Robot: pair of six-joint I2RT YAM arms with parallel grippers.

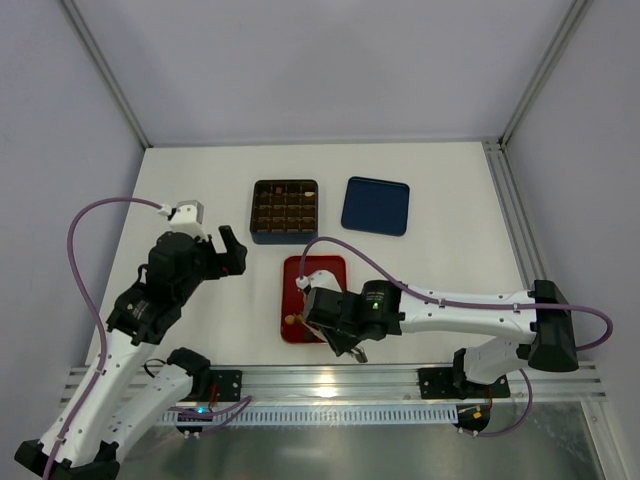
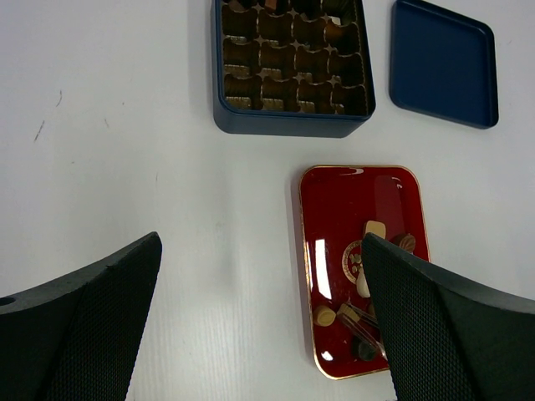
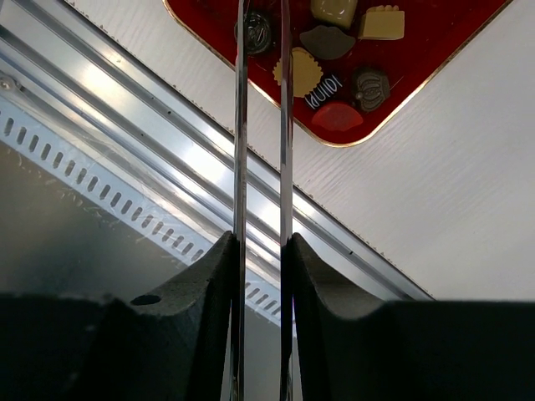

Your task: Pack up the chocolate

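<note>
The chocolate (image 3: 328, 40) lies loose on a flat red tray (image 1: 330, 268), several dark, tan and cream pieces near its front end, also in the left wrist view (image 2: 375, 228). My right gripper (image 3: 261, 242) is shut on thin metal tweezers (image 3: 261, 125) whose blades reach over the tray's near corner. A dark round chocolate (image 3: 255, 32) shows between the blades; I cannot tell if it is pinched. In the top view the right gripper (image 1: 356, 348) is at the tray's front right. My left gripper (image 2: 261, 242) is open and empty above the table left of the tray (image 2: 351, 200).
A dark blue box (image 1: 285, 211) with a brown grid insert stands behind the tray, with a few pieces in its cells (image 2: 292, 67). Its blue lid (image 1: 375, 205) lies to the right. An aluminium rail (image 3: 167, 142) runs along the table's near edge.
</note>
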